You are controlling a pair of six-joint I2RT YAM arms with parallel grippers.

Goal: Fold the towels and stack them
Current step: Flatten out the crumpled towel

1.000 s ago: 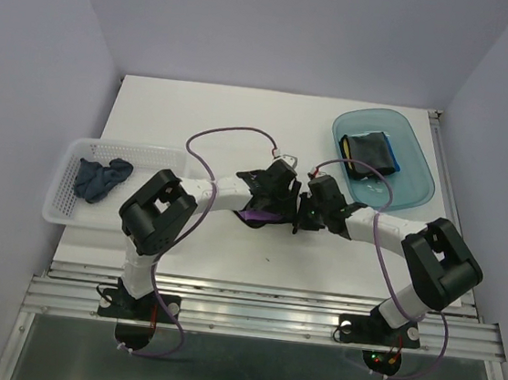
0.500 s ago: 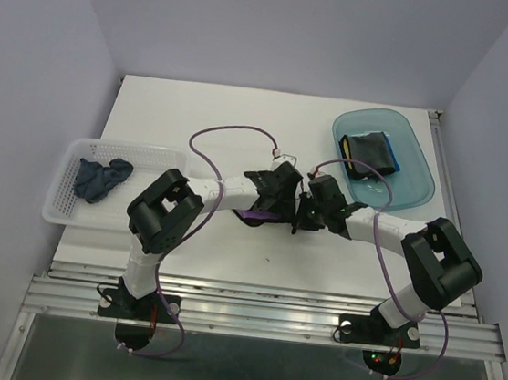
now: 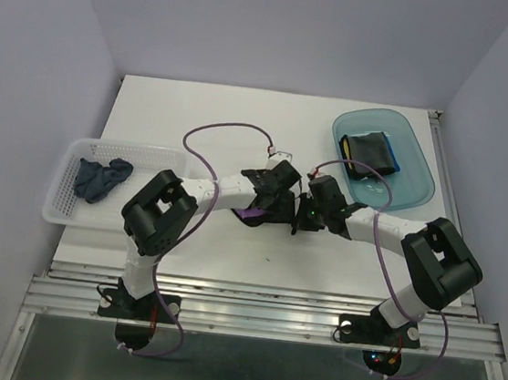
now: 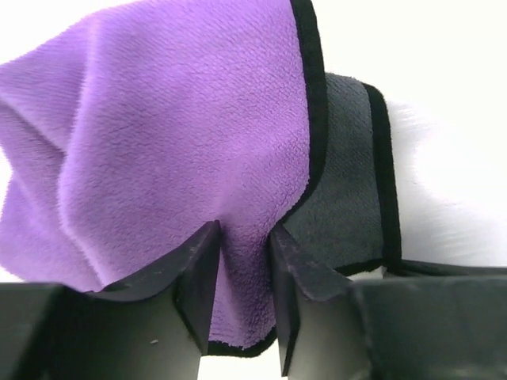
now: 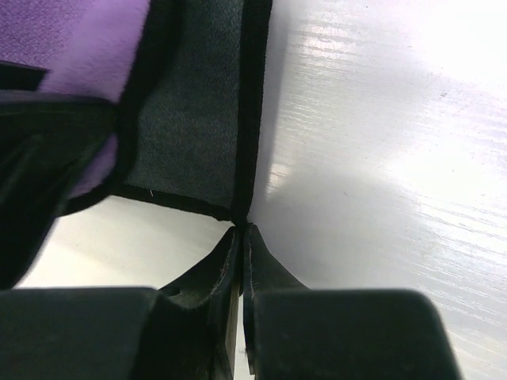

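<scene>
The purple towel [image 4: 174,142] with black edging and a grey underside [image 4: 344,190] hangs bunched in the left wrist view. My left gripper [image 4: 245,269] is closing on its lower edge. My right gripper [image 5: 240,237] is shut on the towel's black-edged corner [image 5: 242,207]; the grey side [image 5: 190,119] shows above it. From above, both grippers meet at the table's middle, left [image 3: 269,205] and right [image 3: 304,216], with a bit of purple [image 3: 251,213] showing. A dark navy towel [image 3: 99,177] lies crumpled in the white mesh basket [image 3: 162,155]. A folded dark towel [image 3: 369,151] lies in the teal tray [image 3: 417,172].
The basket stands at the left edge of the white table [image 3: 243,125]. The tray stands at the back right. Purple cables [image 3: 228,132] loop over both arms. A metal rail [image 3: 267,315] runs along the near edge.
The left arm's elbow has shifted slightly back to the left and its cable loop has moved. Both grippers stay together at the purple towel.
</scene>
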